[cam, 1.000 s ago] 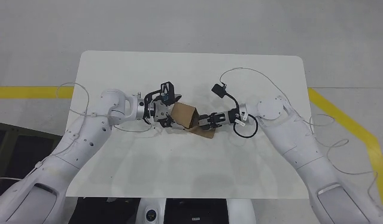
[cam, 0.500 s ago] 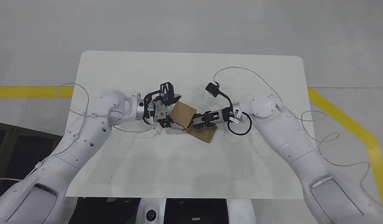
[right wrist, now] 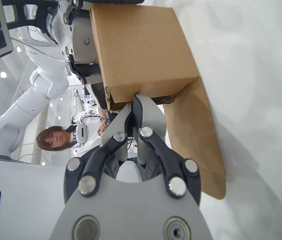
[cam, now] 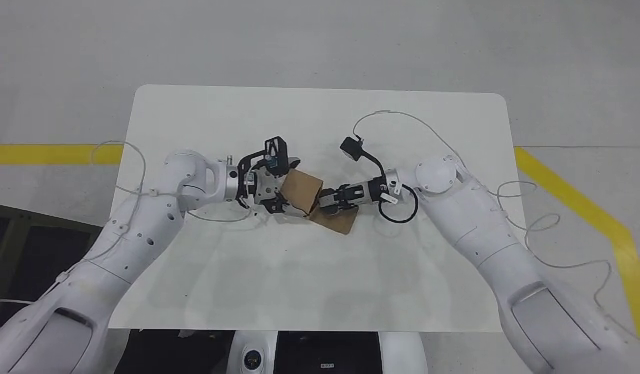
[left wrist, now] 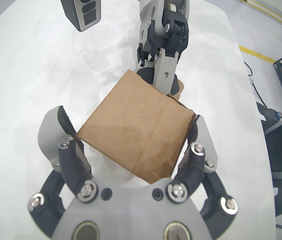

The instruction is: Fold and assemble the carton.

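The small brown cardboard carton, centre frame, seems light and crushable, so we take its stiffer edges: the left gripper stays open around its sides, the right gripper pinches its rim.

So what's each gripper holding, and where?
Only the right one holds the carton: the left gripper stays open around its body, the right gripper pinches a wall edge at its open end.

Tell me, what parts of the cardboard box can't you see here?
- Inside of the carton: left wrist view, covered by its own top panel.
- Its far end: left wrist view, behind the right gripper.
- Its open end: right wrist view, blocked by that gripper pinching the edge.
- Underside of the long flap: right wrist view, faces the table.
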You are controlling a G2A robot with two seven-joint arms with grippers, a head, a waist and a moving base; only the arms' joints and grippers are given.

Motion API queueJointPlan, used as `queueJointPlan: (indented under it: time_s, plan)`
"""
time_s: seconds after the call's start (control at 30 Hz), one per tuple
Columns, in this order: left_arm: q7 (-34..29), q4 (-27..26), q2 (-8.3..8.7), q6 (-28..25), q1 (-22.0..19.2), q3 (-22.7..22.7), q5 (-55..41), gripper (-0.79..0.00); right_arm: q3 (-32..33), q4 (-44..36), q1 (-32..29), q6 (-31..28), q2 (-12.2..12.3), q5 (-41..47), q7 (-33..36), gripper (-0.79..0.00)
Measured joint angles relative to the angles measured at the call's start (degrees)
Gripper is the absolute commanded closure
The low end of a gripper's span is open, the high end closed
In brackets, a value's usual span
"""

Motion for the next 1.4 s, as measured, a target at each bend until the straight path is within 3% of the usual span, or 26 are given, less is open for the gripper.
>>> queueJointPlan:
  time_s: [0.57, 1.13, 1.4]
  plan:
    - [-0.87, 0.25, 0.26, 0.00, -0.11, 0.21, -0.37, -0.785, 0.86, -5.15, -3.61, 4.12, 0.47, -2.00, -5.12, 0.000]
    - [-1.44, 0.91, 0.30, 0.00, -0.28, 0.26, -1.25, -0.785, 0.42, -0.75, -2.01, 1.05, -1.09, 1.42, -3.22, 0.000]
    - [-1.56, 1.55, 0.23, 0.00, -0.50, -0.06, -2.58, -0.785, 3.18, -3.27, -1.93, 3.51, 0.86, -4.47, -2.42, 0.000]
